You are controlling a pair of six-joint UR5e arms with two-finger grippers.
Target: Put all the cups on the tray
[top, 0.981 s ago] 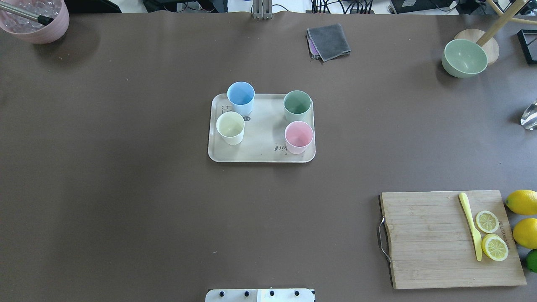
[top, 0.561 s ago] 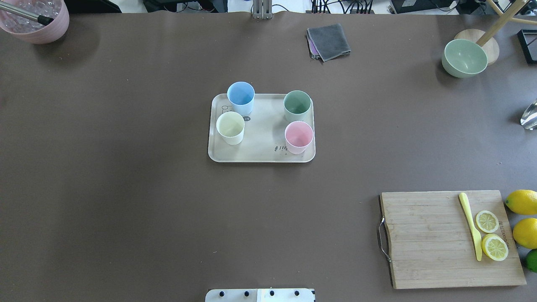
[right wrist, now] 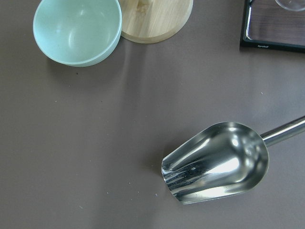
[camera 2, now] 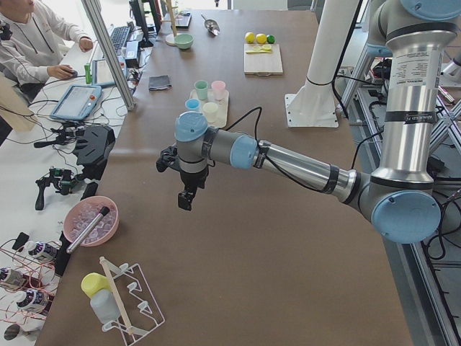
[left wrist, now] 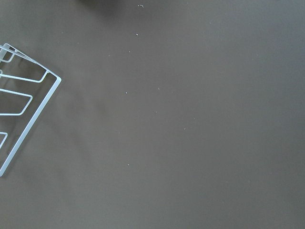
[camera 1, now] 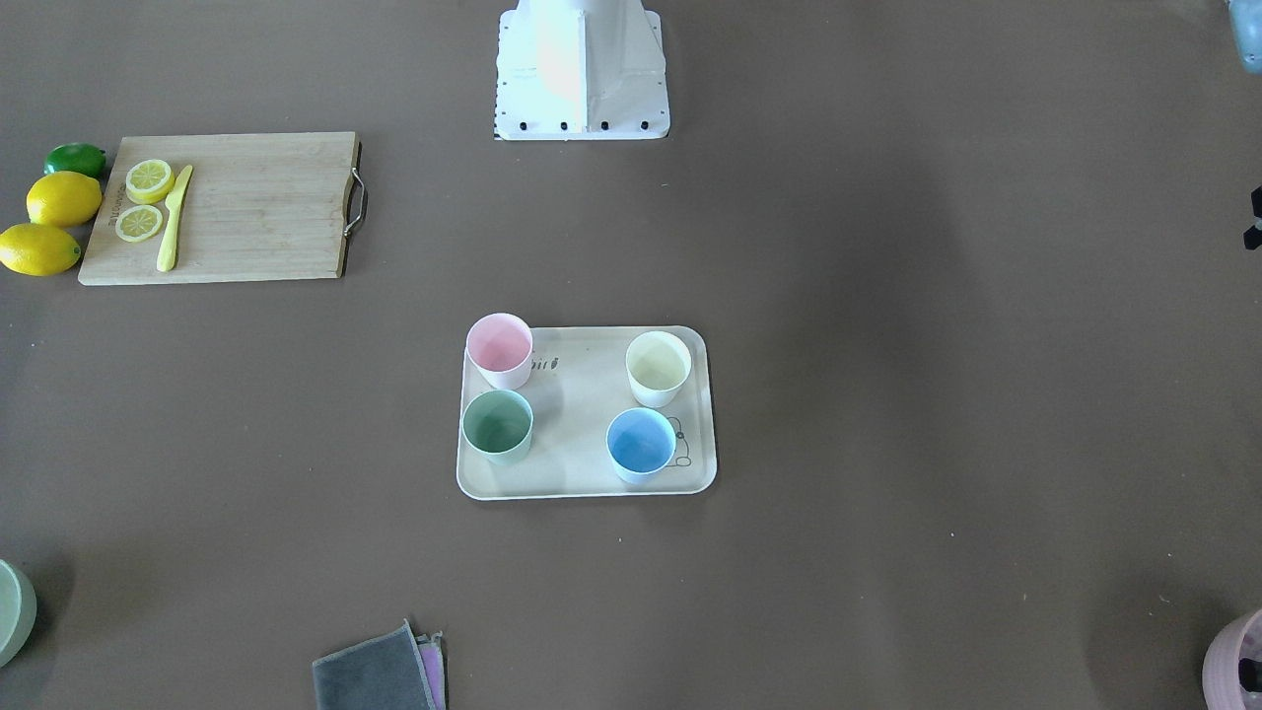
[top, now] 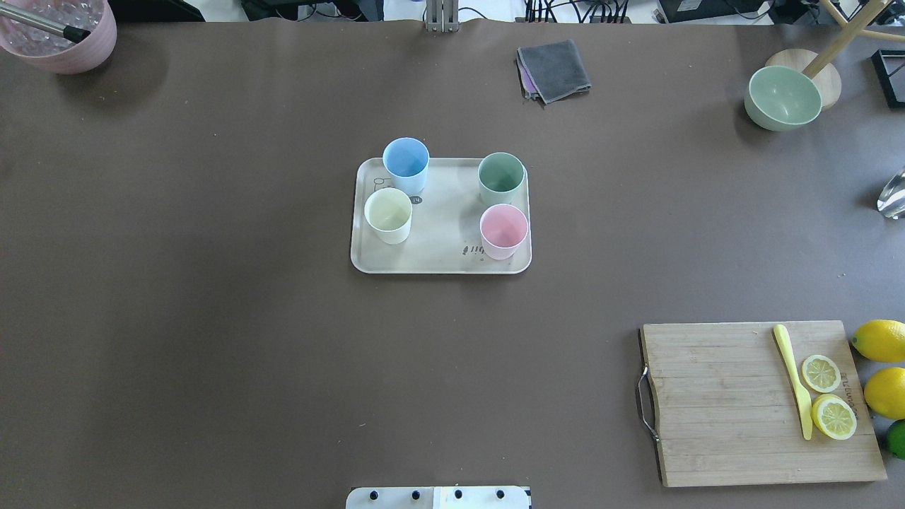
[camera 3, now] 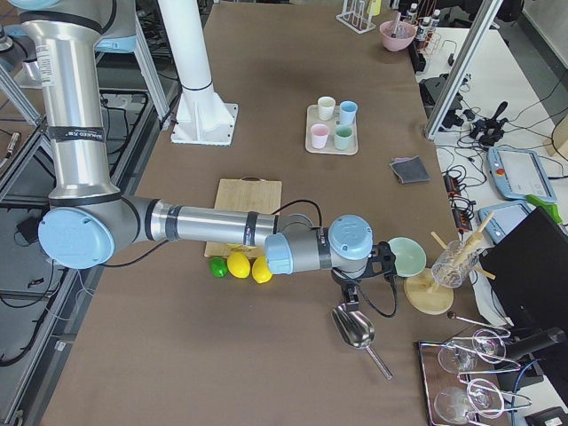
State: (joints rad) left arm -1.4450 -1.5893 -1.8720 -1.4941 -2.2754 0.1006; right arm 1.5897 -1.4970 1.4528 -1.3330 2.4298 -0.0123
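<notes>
The cream-beige tray (top: 438, 244) lies mid-table, also in the front-facing view (camera 1: 582, 434). All four cups stand upright on it: blue (top: 406, 157) and cream-white (top: 387, 210) on its left side, sage green (top: 500, 173) and pink (top: 503, 226) on its right. My left gripper (camera 2: 186, 198) hangs over bare table far to the tray's left, seen only in the exterior left view. My right gripper (camera 3: 348, 293) hangs far to the tray's right, near the green bowl, seen only in the exterior right view. Both are open.
A wooden cutting board (top: 721, 403) with lemon slices and a yellow knife lies front right, whole lemons beside it. A grey cloth (top: 553, 69), a pale green bowl (top: 783, 97) and a mauve-pink bowl (top: 60, 53) sit at the back. A metal scoop (right wrist: 214, 162) lies under the right wrist, a wire rack (left wrist: 19, 105) under the left.
</notes>
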